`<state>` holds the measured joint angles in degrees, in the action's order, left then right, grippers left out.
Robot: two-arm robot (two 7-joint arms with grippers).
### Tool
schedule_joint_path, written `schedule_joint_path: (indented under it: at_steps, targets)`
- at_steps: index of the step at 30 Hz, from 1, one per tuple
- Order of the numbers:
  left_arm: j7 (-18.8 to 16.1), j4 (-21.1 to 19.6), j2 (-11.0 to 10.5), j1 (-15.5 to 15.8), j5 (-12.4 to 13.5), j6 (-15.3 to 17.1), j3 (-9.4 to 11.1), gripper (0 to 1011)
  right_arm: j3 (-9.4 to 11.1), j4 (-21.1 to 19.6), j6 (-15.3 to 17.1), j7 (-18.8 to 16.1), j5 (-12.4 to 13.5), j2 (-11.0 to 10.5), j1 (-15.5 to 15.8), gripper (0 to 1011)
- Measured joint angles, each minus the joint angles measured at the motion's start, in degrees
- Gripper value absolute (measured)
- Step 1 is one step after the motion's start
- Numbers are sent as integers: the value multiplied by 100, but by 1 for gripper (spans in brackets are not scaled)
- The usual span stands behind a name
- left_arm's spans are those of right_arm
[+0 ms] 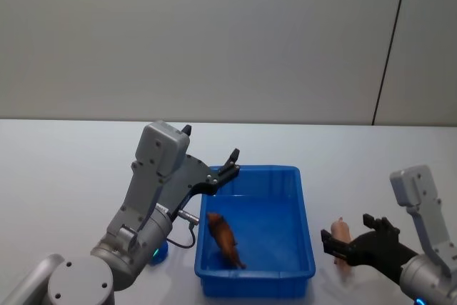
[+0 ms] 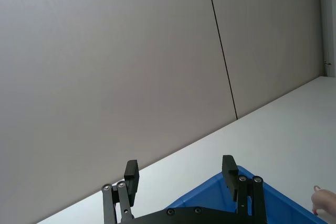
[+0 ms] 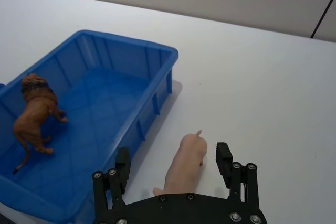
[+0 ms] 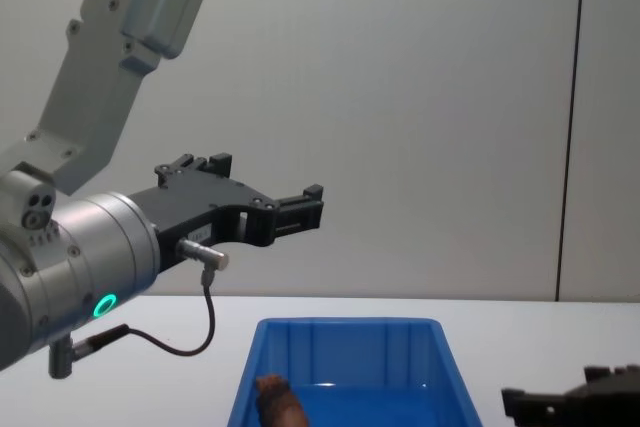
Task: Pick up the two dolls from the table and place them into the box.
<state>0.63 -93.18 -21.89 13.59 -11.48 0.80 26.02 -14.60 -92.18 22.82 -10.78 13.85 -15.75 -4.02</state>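
Observation:
The blue box (image 1: pixel 308 233) sits on the white table (image 1: pixel 57 176). Inside it, at the left, stands the reddish-brown doll (image 1: pixel 223 237), also visible as the brown doll (image 3: pixel 34 111) from the right wrist. The pale pink doll (image 1: pixel 342 230) lies on the table just right of the box. My right gripper (image 1: pixel 351 237) is open and low, one finger on each side of the pink doll (image 3: pixel 186 163) with gaps showing. My left gripper (image 1: pixel 232 162) hangs open and empty above the box's far-left rim, raised well clear in the chest view (image 4: pixel 262 187).
A grey wall rises behind the table's far edge. Bare tabletop (image 3: pixel 252 77) stretches right of and beyond the box. The left arm's cable (image 4: pixel 205 332) hangs beside the box's left wall.

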Motion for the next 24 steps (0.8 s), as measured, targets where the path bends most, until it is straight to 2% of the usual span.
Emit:
schedule_joint_path:
  at_steps: [7,19,24]
  targets:
    - [0,0,0,0,0,0,0,1000,-2,170,120,21,3,13,-14,1001]
    - [0,0,0,0,0,0,0,1001,-83,603,268,70,-90,163,-178,1001]
    - [0,0,0,0,0,0,0,1000,-99,751,316,117,-117,224,-251,908]
